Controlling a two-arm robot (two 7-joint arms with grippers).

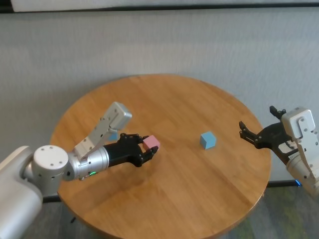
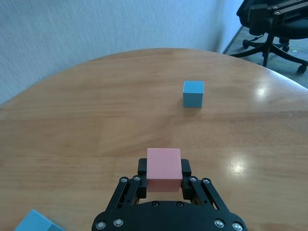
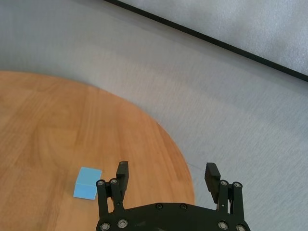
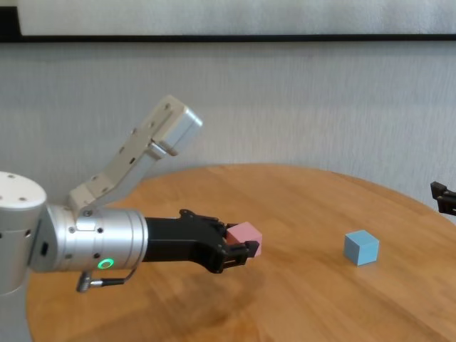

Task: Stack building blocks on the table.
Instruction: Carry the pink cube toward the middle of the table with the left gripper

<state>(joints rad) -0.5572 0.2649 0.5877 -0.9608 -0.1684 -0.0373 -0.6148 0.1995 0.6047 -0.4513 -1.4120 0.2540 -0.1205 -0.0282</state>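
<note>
Three small matte cubes are mine to stack, and none sits on another yet, so the stacking itself is all still ahead.

From the head, the round wood-plank table (image 1: 164,99) fills the middle of the frame. My left gripper (image 1: 145,151), left of centre, is clenched on the pale pink cube (image 1: 151,143). One light blue cube (image 1: 208,140) sits alone right of centre. The second light blue cube (image 1: 113,134) peeks out behind my left wrist, mostly hidden. My right gripper (image 1: 259,134) hangs at the right edge of the frame, over the table's rim, fingers spread and holding nothing.

At my left wrist, the pink cube fills the space between my jaws at lower centre. The lone blue cube stands in the upper right, well apart. A corner of the other blue one shows at the bottom left.

At my right wrist, my fingers are released around empty air at the bottom of the frame. The lone blue cube lies on the wood at lower left.

From the chest, the pink cube is held just above the tabletop at centre; the blue cube rests at right.

As I judge it, one block is picked; placing it and adding the third remain.
</note>
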